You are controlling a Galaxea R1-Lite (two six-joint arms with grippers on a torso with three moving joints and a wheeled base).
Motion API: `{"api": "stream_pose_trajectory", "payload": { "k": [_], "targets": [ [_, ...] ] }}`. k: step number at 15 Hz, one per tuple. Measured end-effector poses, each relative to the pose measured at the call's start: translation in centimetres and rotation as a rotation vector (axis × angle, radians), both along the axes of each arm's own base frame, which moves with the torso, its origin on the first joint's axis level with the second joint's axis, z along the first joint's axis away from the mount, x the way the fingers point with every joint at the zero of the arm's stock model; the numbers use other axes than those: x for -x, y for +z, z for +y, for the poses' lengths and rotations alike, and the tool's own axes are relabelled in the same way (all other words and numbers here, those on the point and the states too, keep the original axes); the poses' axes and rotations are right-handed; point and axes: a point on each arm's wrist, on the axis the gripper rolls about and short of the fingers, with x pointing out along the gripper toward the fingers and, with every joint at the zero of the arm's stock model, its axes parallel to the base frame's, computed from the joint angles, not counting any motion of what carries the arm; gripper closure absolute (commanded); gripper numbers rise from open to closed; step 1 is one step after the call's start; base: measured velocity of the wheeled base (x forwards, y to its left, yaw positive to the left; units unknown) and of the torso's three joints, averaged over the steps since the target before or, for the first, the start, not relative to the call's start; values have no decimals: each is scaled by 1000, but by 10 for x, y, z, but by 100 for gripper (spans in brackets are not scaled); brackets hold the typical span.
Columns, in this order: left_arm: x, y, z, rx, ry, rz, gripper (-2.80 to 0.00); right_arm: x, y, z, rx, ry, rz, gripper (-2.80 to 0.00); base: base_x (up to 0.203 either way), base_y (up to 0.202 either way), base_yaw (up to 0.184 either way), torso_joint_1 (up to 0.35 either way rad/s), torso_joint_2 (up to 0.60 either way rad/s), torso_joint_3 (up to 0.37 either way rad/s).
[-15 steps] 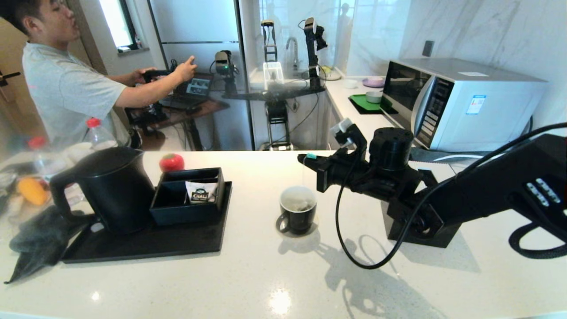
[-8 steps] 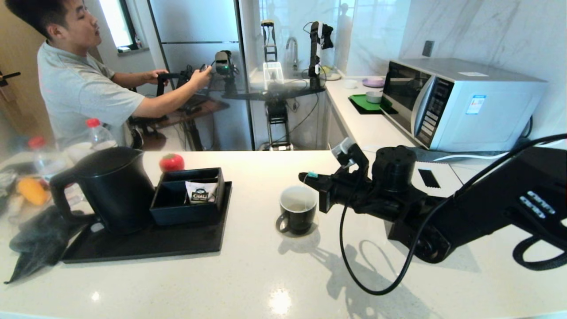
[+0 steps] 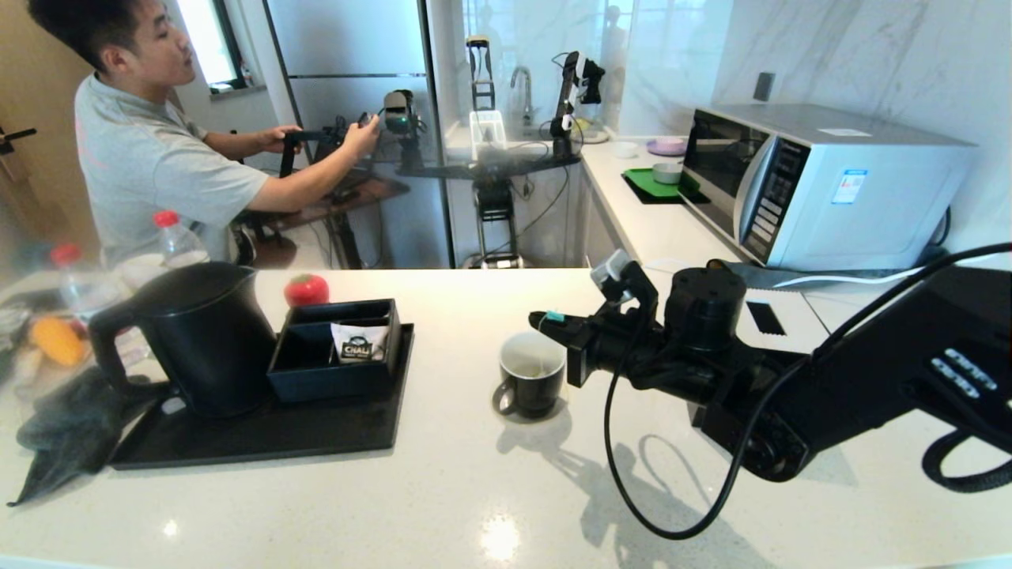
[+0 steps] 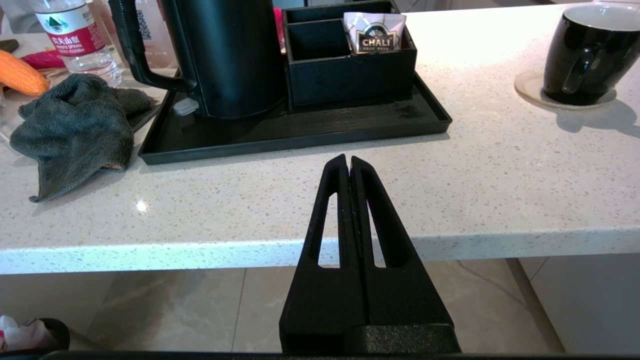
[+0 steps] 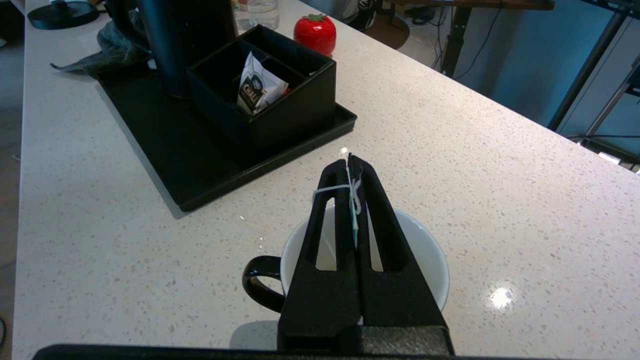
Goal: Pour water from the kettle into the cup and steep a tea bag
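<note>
**Tea bag dangling into the mug, right gripper pinching the string**

So the tea bag (image 3: 538, 368) is down inside the cup (image 3: 531, 385), just a pale greyish lump against the white inside, sitting in yellowish water (image 3: 528, 368). You can't make out much of its shape from the head view. Its thin white string (image 5: 353, 196) runs up out of the mug to the right gripper (image 3: 539, 319), so the long axis of the whole thing is pretty much vertical, bag at the bottom, string end at the top. In the right wrist view the string is looped and knotted around the fingertips, with a small teal tag (image 5: 354, 223) pinched in the seam.

The right gripper's fingers are pressed together on that string, hovering just above the cup's right rim, with the arm reaching in from the right. The cup is black with a white inside, and stands on a small round coaster (image 4: 532, 90) in the middle of the white counter (image 3: 474, 490), its handle towards the near left.

The kettle (image 3: 198, 336) is matte black, upright on the black tray (image 3: 261, 435) to the left, handle pointing left. Next to it on the tray is a black box (image 3: 336, 352) with a CHALI sachet (image 3: 360, 342).

The left gripper (image 4: 349, 165) is parked off the counter's near edge, fingers together and holding nothing.
</note>
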Motion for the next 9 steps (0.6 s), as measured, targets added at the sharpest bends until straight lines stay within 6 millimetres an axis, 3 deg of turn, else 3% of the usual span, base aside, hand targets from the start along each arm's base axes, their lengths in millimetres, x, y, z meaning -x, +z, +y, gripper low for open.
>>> {"api": "stream_pose_trajectory", "payload": {
  "k": [4, 9],
  "targets": [
    [0, 0, 0, 0, 1, 0, 0, 1, 10, 1, -16, 3, -24, 0, 0, 0, 0, 0, 0, 0],
    [0, 0, 0, 0, 0, 0, 0, -9, 38, 6, -64, -3, -98, 0, 0, 0, 0, 0, 0, 0]
  ]
}}
